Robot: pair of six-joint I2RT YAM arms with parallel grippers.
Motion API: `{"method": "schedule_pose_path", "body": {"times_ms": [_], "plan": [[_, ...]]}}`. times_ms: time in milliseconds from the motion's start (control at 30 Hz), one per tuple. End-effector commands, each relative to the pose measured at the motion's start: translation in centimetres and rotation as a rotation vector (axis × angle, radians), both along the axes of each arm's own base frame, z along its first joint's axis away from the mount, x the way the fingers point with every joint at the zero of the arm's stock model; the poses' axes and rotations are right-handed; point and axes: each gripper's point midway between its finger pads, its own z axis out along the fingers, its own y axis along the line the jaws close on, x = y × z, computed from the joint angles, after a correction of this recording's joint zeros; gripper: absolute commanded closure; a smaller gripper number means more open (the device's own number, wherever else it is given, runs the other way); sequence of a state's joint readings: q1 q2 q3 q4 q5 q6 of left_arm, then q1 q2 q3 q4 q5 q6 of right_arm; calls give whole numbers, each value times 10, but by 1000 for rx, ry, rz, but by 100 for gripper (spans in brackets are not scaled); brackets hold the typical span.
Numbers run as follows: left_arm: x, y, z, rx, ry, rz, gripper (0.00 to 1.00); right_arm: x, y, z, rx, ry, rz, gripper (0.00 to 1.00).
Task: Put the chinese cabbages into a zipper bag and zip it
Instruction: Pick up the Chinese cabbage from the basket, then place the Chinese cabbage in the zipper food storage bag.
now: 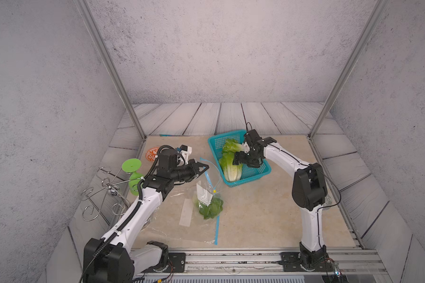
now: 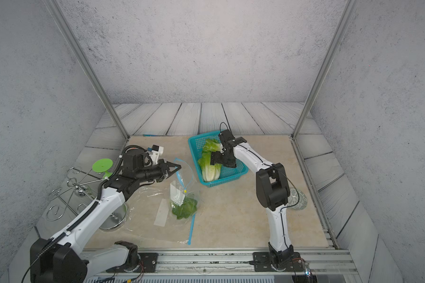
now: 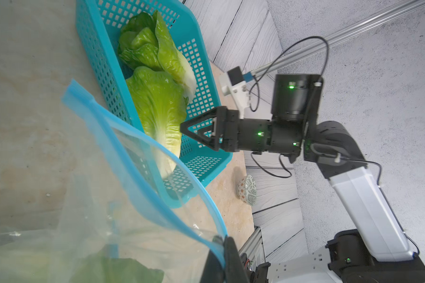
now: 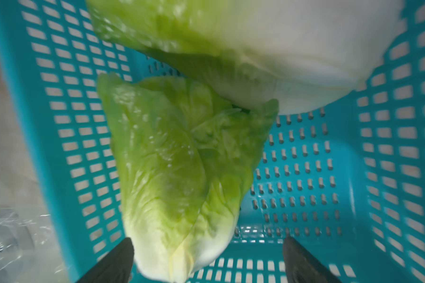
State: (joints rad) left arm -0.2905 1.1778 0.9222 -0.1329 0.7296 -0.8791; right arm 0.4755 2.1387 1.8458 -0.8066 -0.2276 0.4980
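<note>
The clear zipper bag with a blue zip strip lies mid-table with its mouth lifted. My left gripper is shut on the blue rim and holds it up. One of the chinese cabbages lies inside the bag. Two more lie in the teal basket: a nearer one and a farther one. My right gripper hangs open in the basket. Its fingers straddle the nearer cabbage's white base without touching it.
A green goblet and a wire rack stand at the left edge beside my left arm. An orange patterned disc lies behind them. A patterned bowl sits by my right arm. A white paper slip lies under the bag.
</note>
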Motion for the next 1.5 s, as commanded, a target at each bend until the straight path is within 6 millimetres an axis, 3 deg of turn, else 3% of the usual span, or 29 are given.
{"method": "schedule_pose_path", "body": {"times_ms": [0, 200, 333, 433, 567, 633, 900, 967, 1133, 1233, 1333, 1467], "plan": [[2, -5, 7, -22, -19, -14, 100, 11, 13, -18, -12, 1, -14, 5], [1, -6, 2, -17, -8, -16, 100, 5, 27, -69, 51, 83, -8, 11], [-1, -6, 1, -16, -7, -18, 100, 0, 32, -71, 98, 97, 21, 22], [0, -7, 2, -15, -9, -18, 100, 4, 34, -47, 179, 62, 31, 41], [1, -7, 4, -11, -16, -19, 100, 10, 33, 15, 309, -44, 25, 68], [1, -8, 4, -7, -21, -23, 100, 10, 31, 46, 347, -99, 25, 76], [-4, -9, 14, 18, -38, -39, 100, -23, 9, 138, 399, -265, 43, 81], [-7, -10, 13, 34, -37, -49, 100, -36, 1, 170, 433, -331, 33, 81], [-14, -22, 21, 16, -54, -76, 100, -62, 1, 229, 670, -437, -117, 85], [-18, -27, 33, 8, -80, -70, 100, -72, -6, 249, 741, -498, -274, 84], [-23, -23, 40, -1, -83, -38, 100, -79, -4, 251, 776, -510, -402, 81], [-29, -19, 45, -2, -96, -22, 100, -94, 35, 237, 892, -378, -432, 82]]}}
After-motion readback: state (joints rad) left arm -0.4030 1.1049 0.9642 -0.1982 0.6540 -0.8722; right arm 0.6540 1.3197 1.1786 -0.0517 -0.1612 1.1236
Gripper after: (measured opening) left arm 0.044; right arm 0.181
